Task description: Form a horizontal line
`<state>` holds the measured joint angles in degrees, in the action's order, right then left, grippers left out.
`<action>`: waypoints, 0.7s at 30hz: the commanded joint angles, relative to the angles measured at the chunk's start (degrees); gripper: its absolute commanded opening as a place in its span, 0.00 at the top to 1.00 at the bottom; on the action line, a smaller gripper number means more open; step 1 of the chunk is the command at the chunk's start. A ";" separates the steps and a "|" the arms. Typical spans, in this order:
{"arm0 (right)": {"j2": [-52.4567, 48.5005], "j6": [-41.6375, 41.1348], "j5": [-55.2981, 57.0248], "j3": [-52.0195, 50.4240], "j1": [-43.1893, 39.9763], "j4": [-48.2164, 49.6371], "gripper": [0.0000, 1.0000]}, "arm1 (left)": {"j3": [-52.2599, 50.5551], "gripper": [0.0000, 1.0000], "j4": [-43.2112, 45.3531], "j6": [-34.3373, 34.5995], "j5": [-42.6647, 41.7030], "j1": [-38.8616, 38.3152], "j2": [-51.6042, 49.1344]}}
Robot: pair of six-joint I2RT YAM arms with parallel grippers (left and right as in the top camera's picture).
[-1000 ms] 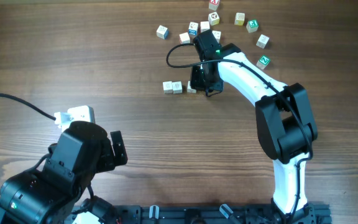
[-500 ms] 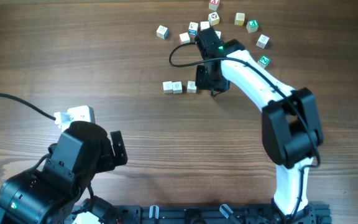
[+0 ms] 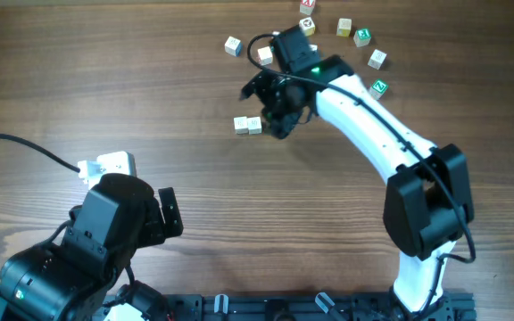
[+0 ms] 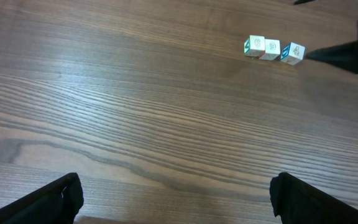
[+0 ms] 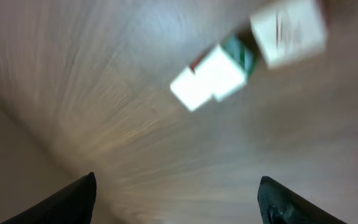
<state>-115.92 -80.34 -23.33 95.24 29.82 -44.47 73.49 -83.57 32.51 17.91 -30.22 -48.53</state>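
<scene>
The horizontal line (image 4: 270,48) is a short row of three small white cubes on the wooden table. In the left wrist view the right-end cube (image 4: 293,53) carries a blue mark and sits slightly turned. From overhead only two of its cubes (image 3: 247,125) show, because my right gripper (image 3: 269,107) hovers open over the third. The right wrist view is blurred, with my right gripper (image 5: 176,199) spread wide, nothing between the fingers and white cubes (image 5: 216,74) beyond. My left gripper (image 4: 176,193) stands open and empty over bare wood, far from the row.
Several loose letter cubes lie scattered at the back, among them one (image 3: 232,45) at the left and one (image 3: 378,87) beside the right arm. A white box (image 3: 110,165) with a black cable sits next to the left arm.
My right gripper has opened, drawn away from the third cube at the row's right end, and swung up and to the left. The left arm has not moved.
</scene>
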 commanded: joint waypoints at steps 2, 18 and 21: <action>-1.44 -26.73 3.08 0.37 5.38 3.02 0.04 | -0.22 0.00 0.13 0.98 -0.31 0.35 0.11; -10.71 -32.11 12.41 0.46 4.33 10.60 0.14 | -0.22 0.00 0.13 0.98 -0.31 0.35 0.11; -11.91 -30.67 12.63 0.94 4.33 11.10 0.14 | -0.22 0.00 0.13 0.98 -0.31 0.35 0.11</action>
<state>-125.36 -111.44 -12.95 95.18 34.28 -33.67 73.49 -83.57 32.51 17.91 -30.22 -48.53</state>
